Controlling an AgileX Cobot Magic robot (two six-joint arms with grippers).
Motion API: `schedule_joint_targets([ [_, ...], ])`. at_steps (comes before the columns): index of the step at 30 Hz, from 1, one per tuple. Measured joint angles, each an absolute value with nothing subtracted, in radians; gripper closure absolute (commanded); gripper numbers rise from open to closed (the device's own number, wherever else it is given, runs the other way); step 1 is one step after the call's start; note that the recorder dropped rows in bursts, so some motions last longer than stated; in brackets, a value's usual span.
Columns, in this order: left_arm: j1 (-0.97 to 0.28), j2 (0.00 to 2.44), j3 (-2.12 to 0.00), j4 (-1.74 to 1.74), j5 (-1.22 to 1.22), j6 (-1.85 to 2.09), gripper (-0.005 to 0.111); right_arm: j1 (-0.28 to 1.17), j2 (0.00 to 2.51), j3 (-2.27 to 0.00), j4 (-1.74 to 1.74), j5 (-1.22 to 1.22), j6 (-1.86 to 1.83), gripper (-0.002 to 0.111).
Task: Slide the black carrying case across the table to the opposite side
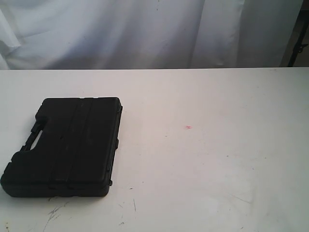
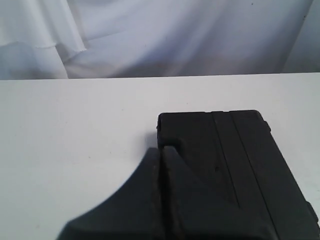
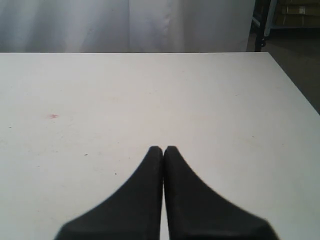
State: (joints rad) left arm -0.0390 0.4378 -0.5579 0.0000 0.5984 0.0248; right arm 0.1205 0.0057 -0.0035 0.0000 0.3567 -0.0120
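The black carrying case (image 1: 67,147) lies flat on the left part of the white table (image 1: 207,159), its handle side facing left. Neither arm shows in the exterior view. In the left wrist view my left gripper (image 2: 160,150) is shut with nothing between its fingers, its tips well above the table, appearing over the left edge of the case (image 2: 235,160). My right gripper (image 3: 163,149) is shut too and hangs over bare tabletop (image 3: 210,100), with the tiny red spot (image 3: 53,116) off to one side and no case in that view.
A white curtain (image 1: 145,29) hangs behind the table's far edge. The red spot (image 1: 188,127) marks the table's middle, and dark scratches (image 1: 55,211) lie near the front edge below the case. A dark stand (image 3: 260,30) stands beyond the table's far right corner.
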Motion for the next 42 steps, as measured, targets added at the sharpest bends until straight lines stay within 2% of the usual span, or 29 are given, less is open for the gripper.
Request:
schedule_joint_targets([
  [9, -0.025, 0.406, -0.380, 0.000, 0.406, 0.025, 0.107, 0.121, 0.006, -0.004, 0.000, 0.357, -0.012, 0.108],
  [20, 0.045, 0.204, -0.224, -0.053, 0.388, 0.025, 0.107, 0.121, 0.006, -0.004, 0.000, 0.357, -0.012, 0.108],
  [42, 0.045, 0.108, -0.167, -0.060, 0.383, 0.017, 0.107, 0.121, 0.006, -0.004, 0.000, 0.357, -0.012, 0.108],
])
